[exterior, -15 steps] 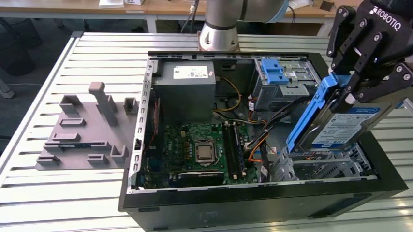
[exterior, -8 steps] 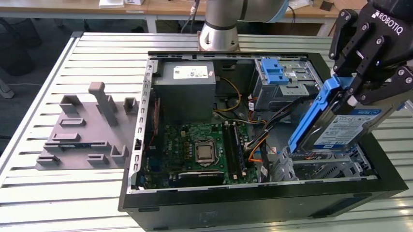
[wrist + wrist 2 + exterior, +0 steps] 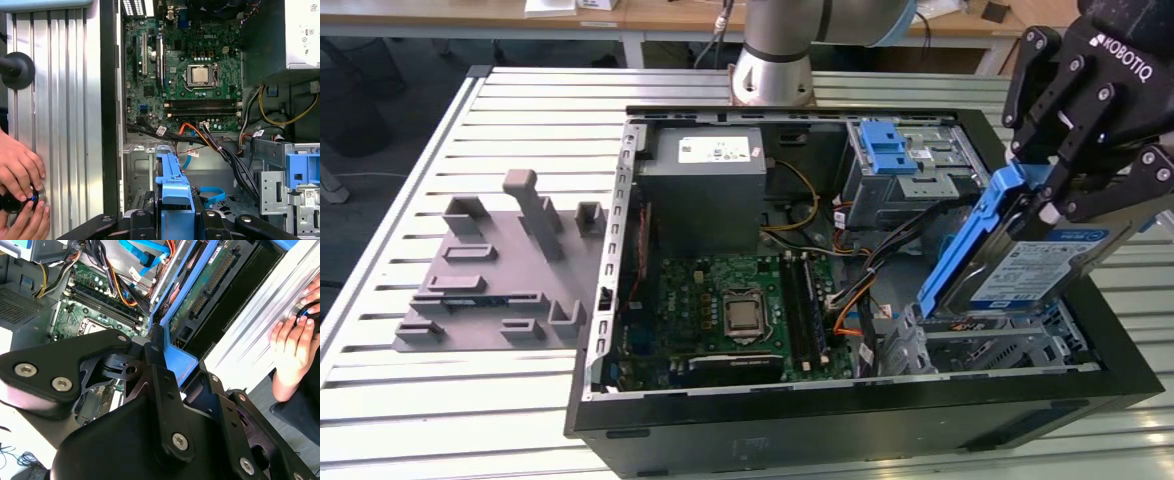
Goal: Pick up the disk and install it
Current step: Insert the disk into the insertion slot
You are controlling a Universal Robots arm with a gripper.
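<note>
The disk (image 3: 1030,272) is a silver drive with a white-and-blue label and blue rails. It hangs tilted, one edge down, over the front right corner of the open computer case (image 3: 854,420). My gripper (image 3: 1067,195) is shut on its upper end. The disk's lower edge sits just above the metal drive bay (image 3: 987,345). In the second wrist view the black fingers (image 3: 159,375) clamp the blue rail (image 3: 175,352), with the disk's green circuit board (image 3: 200,295) beyond. The first wrist view shows the gripper (image 3: 172,217) holding the blue-railed disk (image 3: 172,187) above the bay.
Inside the case lie the motherboard (image 3: 734,310), a grey power-supply box (image 3: 707,185), loose cables (image 3: 854,290) and a metal cage with a blue latch (image 3: 894,160). A grey fixture (image 3: 507,270) rests on the slatted table at the exterior view's left. A person's hands (image 3: 20,172) are beside the case.
</note>
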